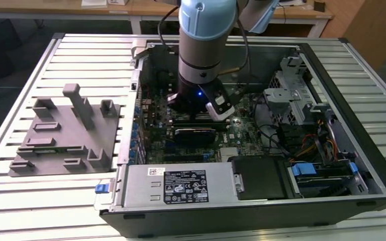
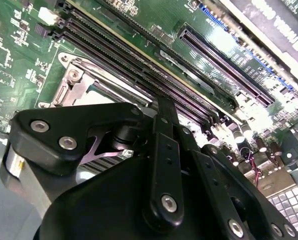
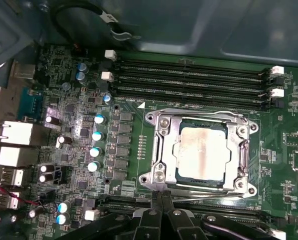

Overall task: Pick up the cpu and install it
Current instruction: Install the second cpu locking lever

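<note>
An open desktop computer case [image 1: 354,165] lies on a slatted metal table [image 1: 18,201], with the robot arm [image 1: 203,45] reaching straight down into it over the green motherboard [image 1: 153,125]. The gripper [image 1: 203,108] hangs low above the board. A grey plastic fixture [image 1: 66,133] sits on the table at the exterior view's left, beside the case.

**Slatted bench, wooden desks behind**

Pale slatted metal tabletop [image 1: 59,201] under even indoor light. Beyond its far edge, light wooden desks [image 1: 139,9] on white legs, papers on top. Wooden panel [image 1: 374,25] at the exterior view's right; dark floor [image 1: 5,55] at its left.
</note>
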`<control>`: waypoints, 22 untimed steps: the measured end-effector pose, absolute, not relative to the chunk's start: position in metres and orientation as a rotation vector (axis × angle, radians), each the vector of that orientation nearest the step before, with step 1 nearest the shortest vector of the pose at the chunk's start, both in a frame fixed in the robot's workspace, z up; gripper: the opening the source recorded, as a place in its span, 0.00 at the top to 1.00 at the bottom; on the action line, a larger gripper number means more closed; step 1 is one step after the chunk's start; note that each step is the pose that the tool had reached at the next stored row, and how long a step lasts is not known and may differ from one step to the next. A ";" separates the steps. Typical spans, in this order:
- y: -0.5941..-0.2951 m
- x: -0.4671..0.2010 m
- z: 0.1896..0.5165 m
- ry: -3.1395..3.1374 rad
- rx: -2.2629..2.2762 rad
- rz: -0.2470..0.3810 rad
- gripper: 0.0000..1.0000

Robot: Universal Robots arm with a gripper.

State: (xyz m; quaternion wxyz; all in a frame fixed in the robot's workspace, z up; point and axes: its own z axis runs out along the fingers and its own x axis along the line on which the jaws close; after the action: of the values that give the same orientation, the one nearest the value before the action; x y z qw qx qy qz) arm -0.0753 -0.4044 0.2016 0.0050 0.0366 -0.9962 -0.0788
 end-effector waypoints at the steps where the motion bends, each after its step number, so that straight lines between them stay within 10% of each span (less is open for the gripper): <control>1: -0.405 -0.076 0.201 -3.120 0.115 -0.251 0.89; 22: -0.415 -0.081 0.196 -3.109 0.122 -0.385 0.89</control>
State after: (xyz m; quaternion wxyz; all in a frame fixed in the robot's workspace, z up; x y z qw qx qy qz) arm -0.0807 -0.4150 0.1964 0.0033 0.0389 -0.9917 -0.1226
